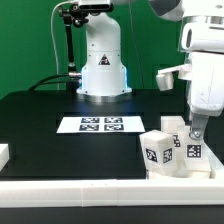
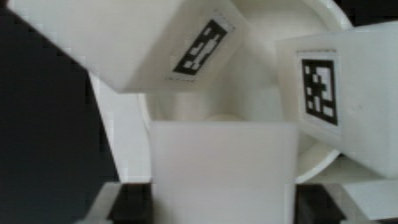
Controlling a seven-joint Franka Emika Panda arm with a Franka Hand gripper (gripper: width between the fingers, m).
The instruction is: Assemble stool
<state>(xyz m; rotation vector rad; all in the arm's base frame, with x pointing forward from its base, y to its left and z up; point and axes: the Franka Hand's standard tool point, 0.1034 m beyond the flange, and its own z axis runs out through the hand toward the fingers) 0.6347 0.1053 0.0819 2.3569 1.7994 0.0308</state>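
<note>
exterior view: gripper lowered into the white stool parts at the table's near edge, on the exterior view's right; tagged legs crowd the seat.
wrist view: fingers closed on a leg.
handling: looks light, stiff, smooth plastic; grip flat faces squarely.

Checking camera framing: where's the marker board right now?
In the exterior view the marker board lies flat mid-table, in front of the arm's white base and to the exterior view's left of the stool parts.
</note>
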